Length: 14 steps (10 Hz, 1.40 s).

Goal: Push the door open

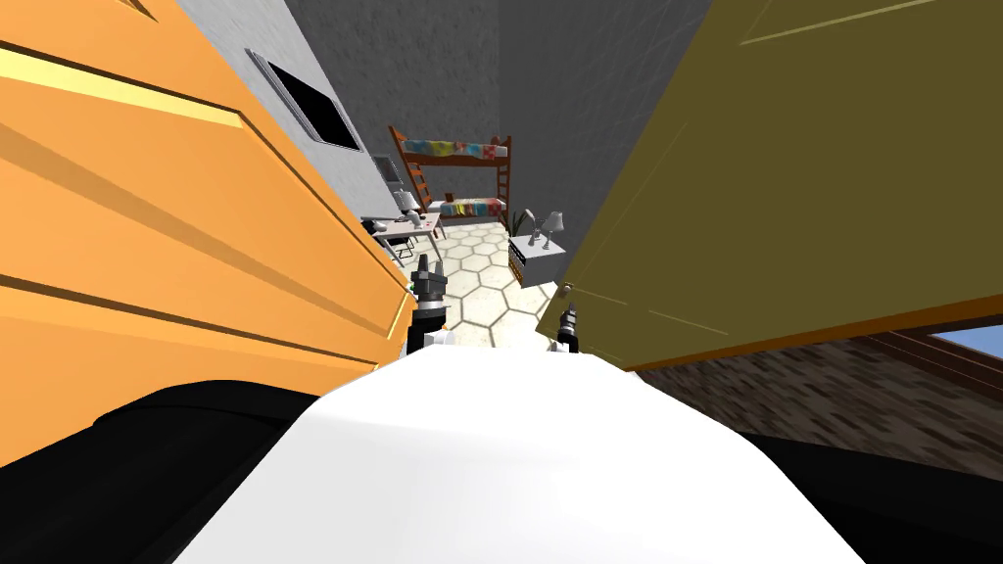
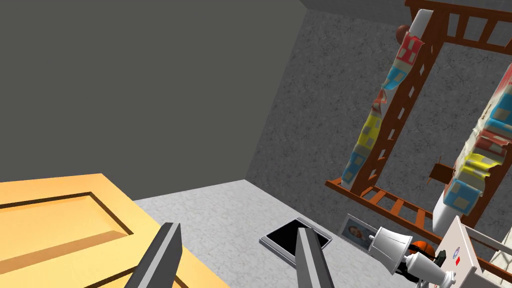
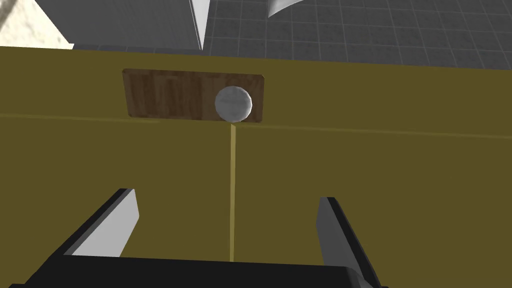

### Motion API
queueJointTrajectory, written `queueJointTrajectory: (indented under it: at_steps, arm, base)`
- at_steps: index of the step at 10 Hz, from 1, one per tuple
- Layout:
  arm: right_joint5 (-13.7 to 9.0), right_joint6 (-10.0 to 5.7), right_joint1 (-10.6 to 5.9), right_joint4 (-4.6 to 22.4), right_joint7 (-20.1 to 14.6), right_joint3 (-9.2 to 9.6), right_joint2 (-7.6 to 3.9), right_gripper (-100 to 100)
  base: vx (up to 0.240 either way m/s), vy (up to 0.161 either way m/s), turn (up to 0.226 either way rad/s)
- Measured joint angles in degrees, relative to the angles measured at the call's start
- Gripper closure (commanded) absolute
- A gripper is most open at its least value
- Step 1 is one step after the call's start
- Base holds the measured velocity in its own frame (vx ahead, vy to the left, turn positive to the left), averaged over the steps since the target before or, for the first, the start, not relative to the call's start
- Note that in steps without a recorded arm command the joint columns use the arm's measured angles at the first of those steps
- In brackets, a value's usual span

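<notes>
An olive door stands swung aside on my right, and an orange door on my left. Between them a gap looks into a bedroom. My right gripper is close to the olive door's edge, just below its round grey knob. In the right wrist view this gripper is open and faces the olive door, with the knob on a brown plate straight ahead. My left gripper hangs beside the orange door's edge. It is open, holds nothing, and the orange panel lies next to one finger.
Beyond the gap are a hexagon-tiled floor, a brown bunk bed at the back, a desk along the left wall and a white nightstand with lamps near the olive door. A brick wall runs at lower right.
</notes>
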Motion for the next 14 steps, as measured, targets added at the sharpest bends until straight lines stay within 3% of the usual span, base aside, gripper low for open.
queueJointTrajectory:
  at_steps: [6, 9, 10, 14]
  arm:
    - [-0.3, -1.02, 0.08, 0.7, 0.1, -0.53, -0.52, -100]
    - [-0.5, -1.41, 0.37, 0.7, 0.2, -0.82, -0.18, -100]
    - [-0.5, -1.5, 0.4, 0.7, 0.2, -0.79, -0.12, 100]
    - [-0.5, -1.38, 0.35, 0.7, 0.2, -0.82, -0.2, 100]
  base:
    - [0.212, -0.086, 0.032]
    - [0.176, -0.091, 0.019]
    - [-0.02, 0.008, 0.001]
    - [-0.019, 0.009, -0.001]
